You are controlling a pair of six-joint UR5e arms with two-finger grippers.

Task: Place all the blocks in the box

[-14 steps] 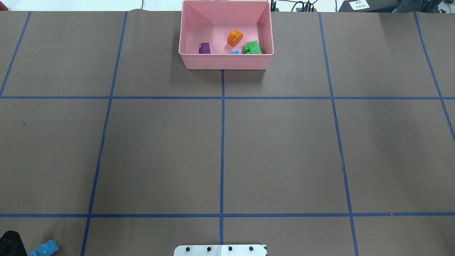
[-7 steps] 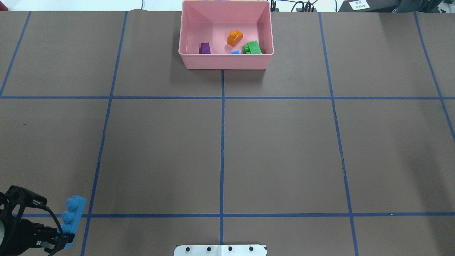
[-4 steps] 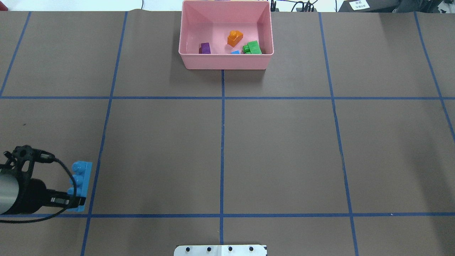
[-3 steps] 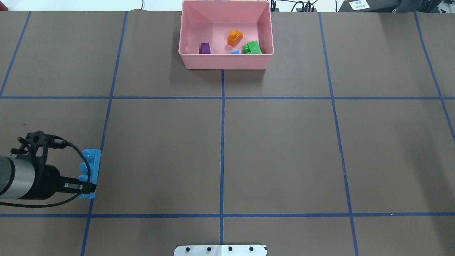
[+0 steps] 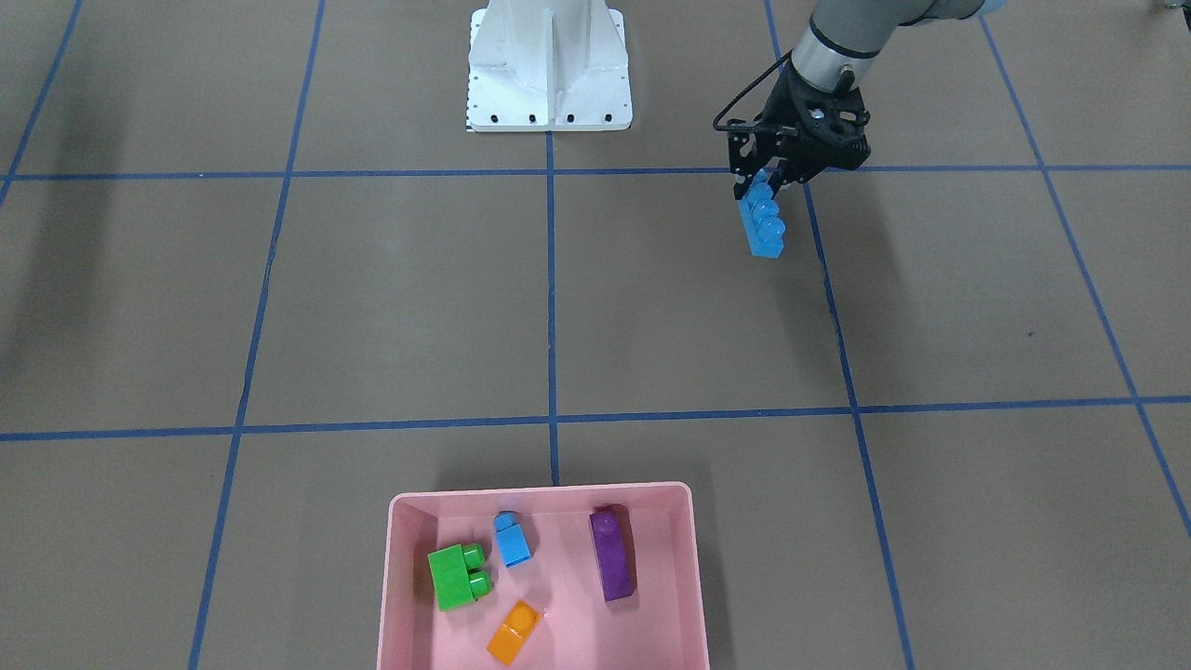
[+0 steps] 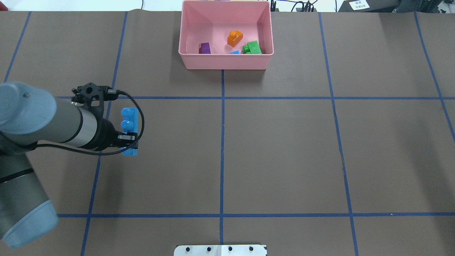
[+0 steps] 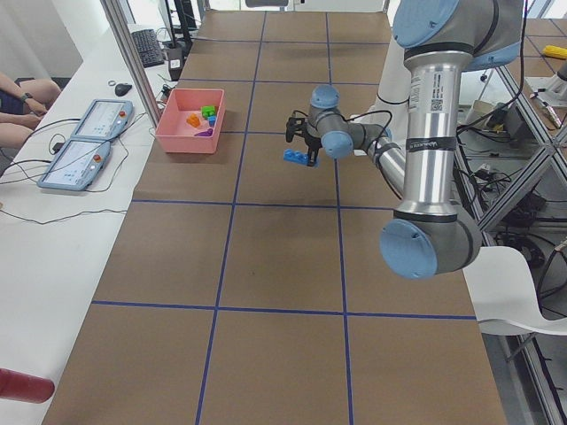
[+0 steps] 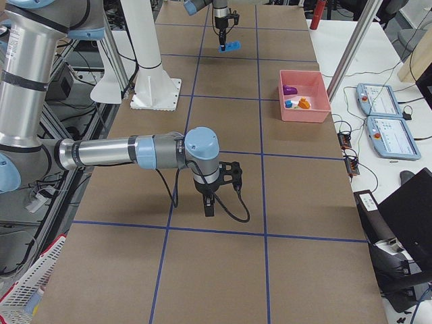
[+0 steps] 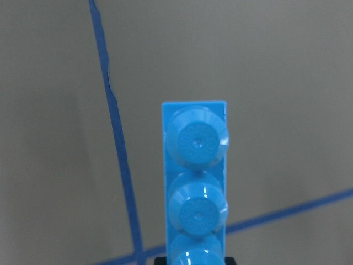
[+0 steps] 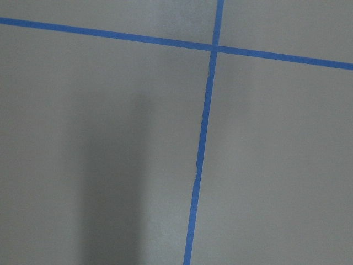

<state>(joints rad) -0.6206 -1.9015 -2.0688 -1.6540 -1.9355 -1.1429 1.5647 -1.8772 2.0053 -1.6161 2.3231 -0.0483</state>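
Brown paper covers the table (image 6: 284, 142), ruled into large squares by blue tape lines (image 6: 222, 149), with the white robot base (image 5: 549, 65) at the robot's edge. From overhead, the near wall of the pink box (image 6: 224, 63) hides much of what lies inside. The small blue brick (image 5: 512, 540) shows there only as a sliver and the purple brick (image 5: 611, 554) only by one end. The front-facing view shows both whole on the box floor, along with the green brick (image 5: 456, 575) and the orange brick (image 5: 514, 631).

The left wrist camera cuts off the lower end of the long blue brick (image 6: 128, 122) at the frame's bottom. It shows three studs, the last one partly, and only a dark strip of the gripper. The right gripper (image 8: 209, 204) appears only in the exterior right view, with its fingers wide open. Its wrist camera shows nothing but paper and a tape crossing.

The left arm reaches out over the table with its forearm roughly level. The left gripper (image 5: 769, 181) is clamped on one end of the long blue brick, whose free end points toward the box side. That brick is well apart from the box. The right arm stretches high above the table, its gripper pointing down near a tape line.
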